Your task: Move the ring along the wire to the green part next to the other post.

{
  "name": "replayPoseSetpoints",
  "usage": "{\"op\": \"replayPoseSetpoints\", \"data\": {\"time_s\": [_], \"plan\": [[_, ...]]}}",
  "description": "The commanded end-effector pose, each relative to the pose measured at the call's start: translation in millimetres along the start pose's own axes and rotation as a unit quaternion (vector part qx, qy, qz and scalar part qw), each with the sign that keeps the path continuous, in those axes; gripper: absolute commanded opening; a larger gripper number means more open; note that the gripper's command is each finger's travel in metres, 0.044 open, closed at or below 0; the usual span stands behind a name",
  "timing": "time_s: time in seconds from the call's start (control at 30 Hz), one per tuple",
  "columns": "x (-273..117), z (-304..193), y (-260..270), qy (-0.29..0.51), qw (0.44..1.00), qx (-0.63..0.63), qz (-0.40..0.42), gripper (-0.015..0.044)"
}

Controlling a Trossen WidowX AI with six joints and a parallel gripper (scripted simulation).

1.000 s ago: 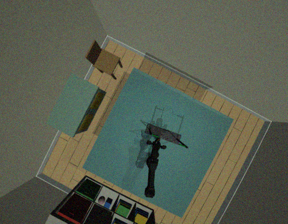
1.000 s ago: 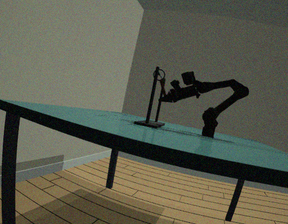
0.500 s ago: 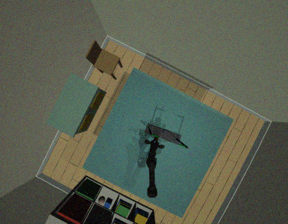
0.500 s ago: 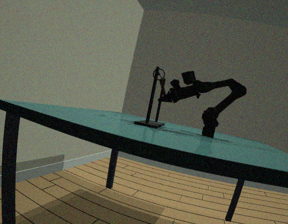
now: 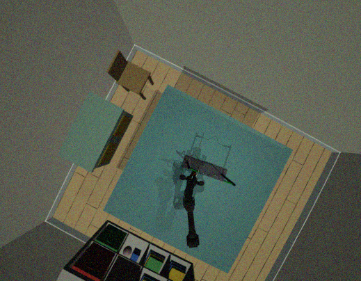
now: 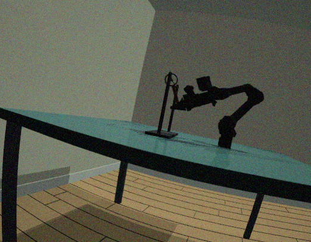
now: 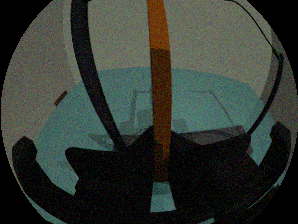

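Observation:
The orange handle (image 7: pixel 160 75) (image 6: pixel 175 90) stands nearly upright, its lower end between the fingers. My gripper (image 7: pixel 156 129) (image 6: pixel 174 105) (image 5: pixel 193 176) is shut on it. The ring (image 6: pixel 165 79) shows as a thin dark circle by the post tops, above the handle; it is out of the wrist view. The left post (image 7: pixel 82 50) rises close to the gripper's left. The right post (image 7: pixel 273 92) (image 5: pixel 228 179) stands well to the right, with a green wire part (image 7: pixel 276 51) by its top. Another green part (image 5: pixel 193 170) shows near the gripper. Whether the ring touches the wire is too dark to tell.
The posts stand on a dark base plate (image 5: pixel 210 169) (image 6: pixel 166 135) on the teal table (image 5: pixel 250 149) (image 6: pixel 93 129). The thin wire (image 7: pixel 250 15) runs off the top of the wrist view. Away from the table are a chair (image 5: pixel 135 78) and a compartment box (image 5: pixel 129 269).

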State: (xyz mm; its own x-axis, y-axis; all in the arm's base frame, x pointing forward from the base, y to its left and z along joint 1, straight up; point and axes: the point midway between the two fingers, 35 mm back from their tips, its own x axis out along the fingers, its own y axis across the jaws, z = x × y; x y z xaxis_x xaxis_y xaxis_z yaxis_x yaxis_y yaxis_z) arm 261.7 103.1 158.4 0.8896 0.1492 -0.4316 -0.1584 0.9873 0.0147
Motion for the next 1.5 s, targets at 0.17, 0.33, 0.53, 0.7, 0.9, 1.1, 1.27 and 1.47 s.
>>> {"op": "replayPoseSetpoints", "data": {"time_s": [0.17, 0.33, 0.53, 0.7, 0.9, 1.1, 1.27, 1.47], "plan": [[3, -4, 5, 0.000, 1.000, 0.003, -0.001, -0.0150], [6, -10, 5, 0.000, 1.000, 0.003, -0.001, -0.0150], [10, -19, 5, 0.000, 1.000, 0.003, -0.001, -0.0150], [11, -20, 5, 0.000, 1.000, 0.003, -0.001, -0.0150], [11, -20, 5, 0.000, 1.000, 0.003, -0.001, -0.0150], [11, -20, 5, 0.000, 1.000, 0.003, -0.001, -0.0150], [10, -19, 6, 0.000, 1.000, 0.000, 0.001, -0.0124], [10, -19, 6, 0.000, 1.000, 0.000, 0.001, 0.0034]]}}
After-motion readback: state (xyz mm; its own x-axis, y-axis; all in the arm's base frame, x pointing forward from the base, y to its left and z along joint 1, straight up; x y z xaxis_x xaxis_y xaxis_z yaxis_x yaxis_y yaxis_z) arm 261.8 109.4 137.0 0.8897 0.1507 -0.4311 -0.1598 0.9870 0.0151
